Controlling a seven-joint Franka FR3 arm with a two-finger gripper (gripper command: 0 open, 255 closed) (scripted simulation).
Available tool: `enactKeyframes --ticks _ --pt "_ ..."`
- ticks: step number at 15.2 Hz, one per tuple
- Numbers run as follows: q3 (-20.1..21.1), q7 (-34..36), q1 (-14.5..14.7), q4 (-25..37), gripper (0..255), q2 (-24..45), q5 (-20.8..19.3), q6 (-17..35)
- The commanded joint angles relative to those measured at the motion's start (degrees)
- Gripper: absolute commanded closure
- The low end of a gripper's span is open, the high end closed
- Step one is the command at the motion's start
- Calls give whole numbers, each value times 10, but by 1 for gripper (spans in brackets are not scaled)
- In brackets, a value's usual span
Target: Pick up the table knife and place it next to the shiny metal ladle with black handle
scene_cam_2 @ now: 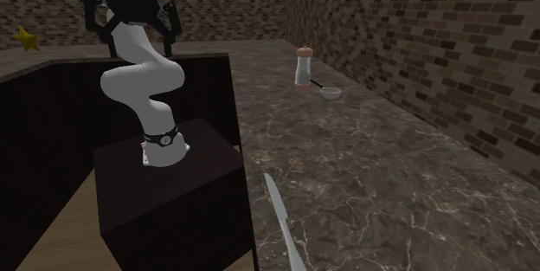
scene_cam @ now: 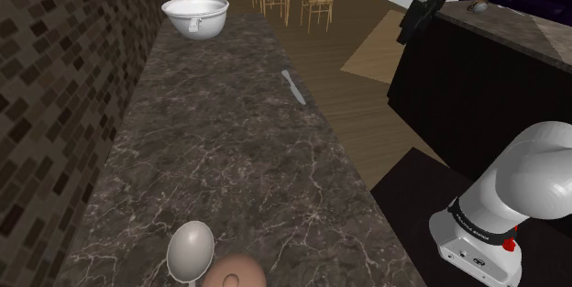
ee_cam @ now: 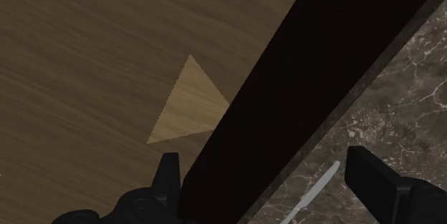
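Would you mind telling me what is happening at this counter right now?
A white Franka arm is tasked with moving the table knife, which lies untouched near the edge of the counter. Its black gripper hangs open high on the floor side of that edge, holding nothing. The ladle lies far along the counter beside a brown-topped shaker.

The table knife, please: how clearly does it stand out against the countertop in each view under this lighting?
Shoulder view: the table knife is a pale sliver on the dark veined countertop, evenly lit, no glare. Second exterior view: dimmer overall, yet it reads light grey by the counter's edge. Wrist view: a bright streak on the stone, no clear shadow.
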Motion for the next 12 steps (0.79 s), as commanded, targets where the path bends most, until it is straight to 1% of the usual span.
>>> enactKeyframes --ticks 1,6,12 --pt "0 0 0 0 0 0 0 0" --pt "25 67 -4 29 0 104 25 44" --pt "49 140 -7 89 0 238 48 84"
